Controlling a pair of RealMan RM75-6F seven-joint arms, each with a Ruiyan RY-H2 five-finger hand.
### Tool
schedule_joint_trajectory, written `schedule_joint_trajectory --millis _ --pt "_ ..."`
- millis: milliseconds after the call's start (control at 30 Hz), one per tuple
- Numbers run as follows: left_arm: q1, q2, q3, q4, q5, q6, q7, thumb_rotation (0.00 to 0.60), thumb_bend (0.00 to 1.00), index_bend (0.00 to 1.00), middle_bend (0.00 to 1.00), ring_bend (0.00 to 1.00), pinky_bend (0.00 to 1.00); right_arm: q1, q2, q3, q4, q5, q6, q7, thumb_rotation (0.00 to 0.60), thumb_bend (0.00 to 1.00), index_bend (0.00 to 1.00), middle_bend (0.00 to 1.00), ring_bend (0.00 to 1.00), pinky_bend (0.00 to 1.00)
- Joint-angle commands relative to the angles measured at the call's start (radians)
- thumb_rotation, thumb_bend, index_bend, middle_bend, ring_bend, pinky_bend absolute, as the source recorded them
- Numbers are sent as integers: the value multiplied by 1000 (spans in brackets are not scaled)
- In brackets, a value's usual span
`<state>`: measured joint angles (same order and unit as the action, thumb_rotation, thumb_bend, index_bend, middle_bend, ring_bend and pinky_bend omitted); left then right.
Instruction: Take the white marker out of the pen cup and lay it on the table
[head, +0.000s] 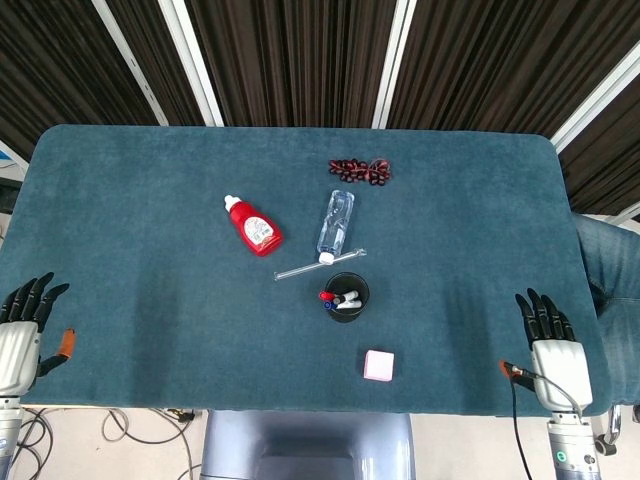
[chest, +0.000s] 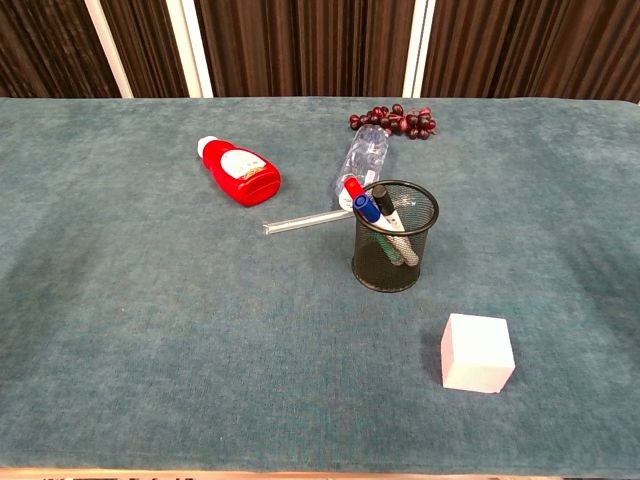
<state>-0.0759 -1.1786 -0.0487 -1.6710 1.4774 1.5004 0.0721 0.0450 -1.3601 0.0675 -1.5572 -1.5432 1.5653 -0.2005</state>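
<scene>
A black mesh pen cup (head: 348, 297) (chest: 394, 238) stands upright near the table's middle. Inside it lean white-bodied markers (chest: 395, 228) with red, blue and black caps (chest: 366, 206); from above the markers (head: 346, 298) show as pale sticks. My left hand (head: 22, 335) hovers at the table's front left edge, fingers spread, holding nothing. At the front right edge my right hand (head: 552, 352) hovers the same way, open and empty. Both hands are far from the cup. The chest view shows neither hand.
A red bottle (head: 254, 226) and a clear plastic bottle (head: 337, 222) lie behind the cup. A clear rod (head: 318, 265) lies just behind the cup. Dark grapes (head: 361, 170) sit further back. A pale cube (head: 379, 365) rests in front of the cup.
</scene>
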Motion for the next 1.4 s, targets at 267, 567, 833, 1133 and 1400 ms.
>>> schedule_joint_trajectory --millis 267,567,833,1133,1400 --pt "-1 0 -1 1 -1 0 -2 600 438 159 33 30 89 4 15 -8 -12 4 -21 41 600 192 0 0 0 168" --pt "-2 -3 -6 3 -9 -2 0 600 438 159 32 30 89 33 120 -32 -71 -16 -102 308 600 192 0 0 0 168" --pt "-2 -12 -2 9 8 8 8 600 438 159 33 30 89 147 209 -6 -83 -47 -235 622 600 228 16 0 0 168" --pt "-1 -13 -7 7 -12 3 12 600 438 159 33 30 89 271 182 42 -81 -66 -321 829 600 322 151 0 0 167" --pt "-1 -11 -9 2 -21 -1 16 600 438 159 33 30 89 364 111 92 -80 -3 -406 876 600 322 309 0 0 167"
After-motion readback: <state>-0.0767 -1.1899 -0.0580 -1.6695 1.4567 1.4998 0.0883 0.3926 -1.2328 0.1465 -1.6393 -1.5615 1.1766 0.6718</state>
